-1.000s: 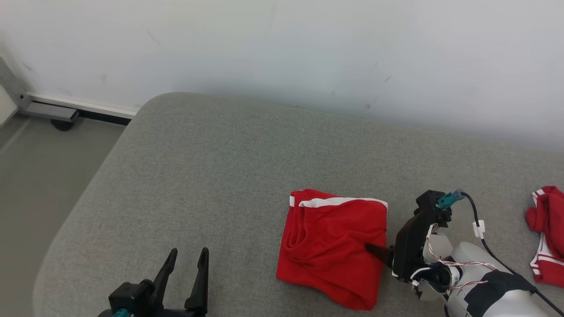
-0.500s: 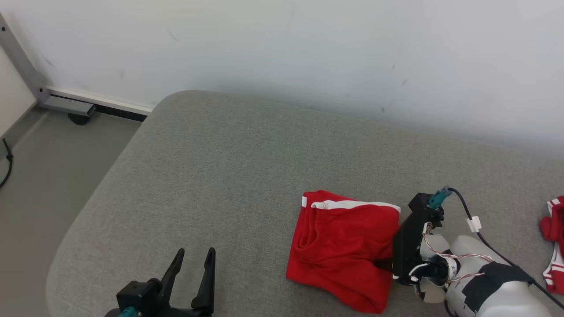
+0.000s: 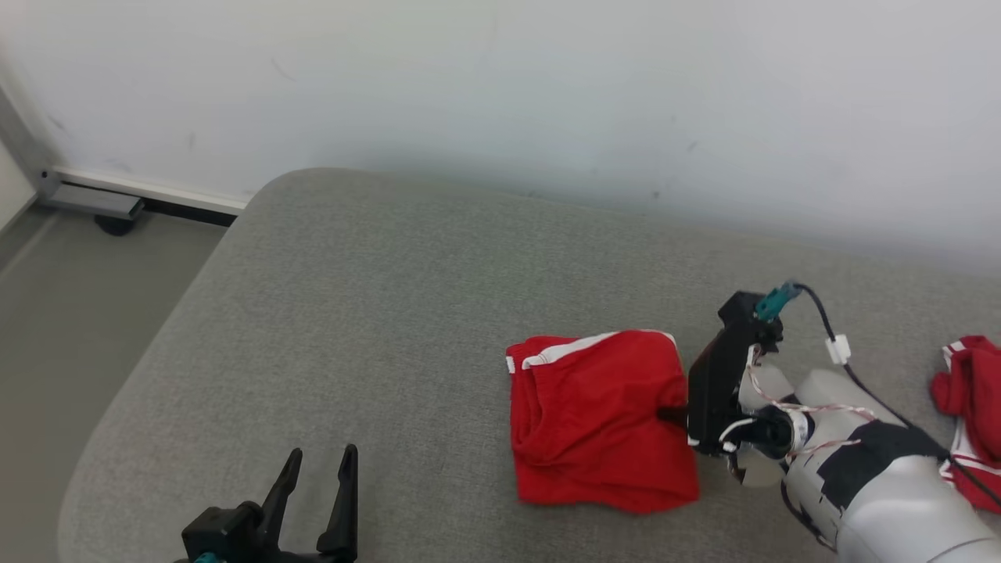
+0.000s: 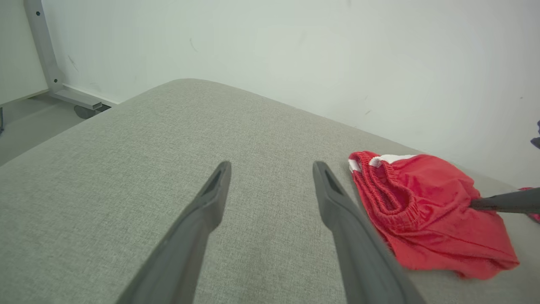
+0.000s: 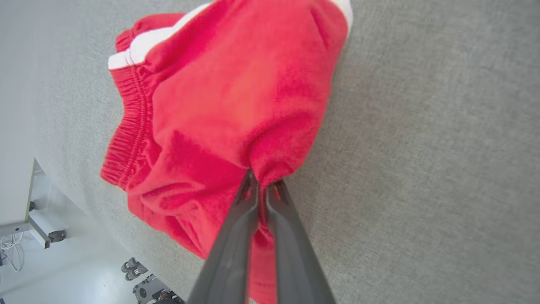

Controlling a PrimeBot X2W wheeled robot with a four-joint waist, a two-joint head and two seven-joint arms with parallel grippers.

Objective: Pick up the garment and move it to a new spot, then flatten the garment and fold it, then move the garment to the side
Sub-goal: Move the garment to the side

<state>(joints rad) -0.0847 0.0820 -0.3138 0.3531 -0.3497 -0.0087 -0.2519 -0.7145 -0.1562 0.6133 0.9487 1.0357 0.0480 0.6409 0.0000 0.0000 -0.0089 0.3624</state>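
The garment (image 3: 598, 422) is a folded pair of red shorts with white trim, lying on the grey cushion (image 3: 375, 313) right of centre. My right gripper (image 3: 671, 414) is shut on the garment's right edge, and the cloth bunches up at the pinch. In the right wrist view the garment (image 5: 219, 114) spreads above the right gripper (image 5: 263, 185), whose fingertips press together on a red fold. My left gripper (image 3: 317, 469) stands open at the lower left, well apart from the garment (image 4: 426, 207). The left gripper (image 4: 270, 169) has nothing between its fingers.
A second red and white garment (image 3: 966, 407) lies at the cushion's right edge. The cushion's rounded left edge drops to a grey floor (image 3: 70, 313). A metal frame foot (image 3: 94, 203) stands by the white wall (image 3: 547, 94).
My right gripper has shut on the garment's right edge and pulled the cloth up into a bunch. The head camera shifted between frames. My left gripper stayed open.
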